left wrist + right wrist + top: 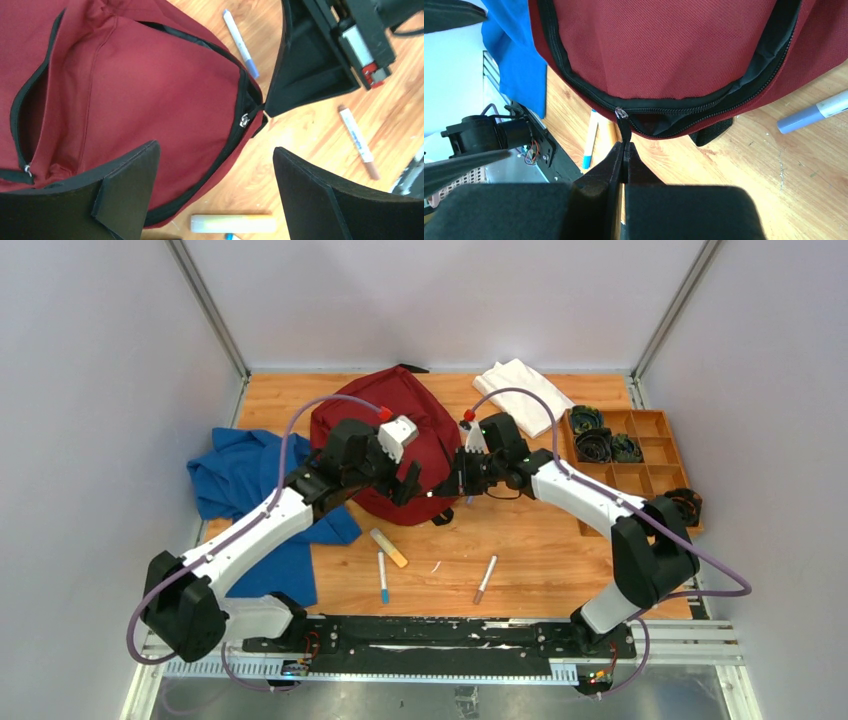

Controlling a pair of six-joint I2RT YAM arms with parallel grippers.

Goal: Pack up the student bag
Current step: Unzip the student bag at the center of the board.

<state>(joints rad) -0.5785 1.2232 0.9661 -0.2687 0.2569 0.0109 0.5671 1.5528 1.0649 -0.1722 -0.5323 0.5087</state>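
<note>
The dark red student bag point(415, 445) lies at the table's middle back; it also shows in the left wrist view point(125, 95) and the right wrist view point(674, 45). My right gripper point(624, 150) is shut on the black zipper pull point(624, 131) at the bag's near edge; it also shows in the top view point(462, 483). The main zipper is partly open beside the silver slider point(620, 113). My left gripper point(216, 165) is open and empty, over the bag's near edge point(405, 483). A side pocket zipper point(22, 110) gapes open.
A yellow highlighter point(389, 547), a blue-capped pen point(383, 577) and a brown-capped pen point(485, 579) lie on the wood in front of the bag. Another blue pen point(241, 44) lies by the bag. A blue garment point(245, 485) is left, white cloth point(522, 395) and orange tray point(625, 455) right.
</note>
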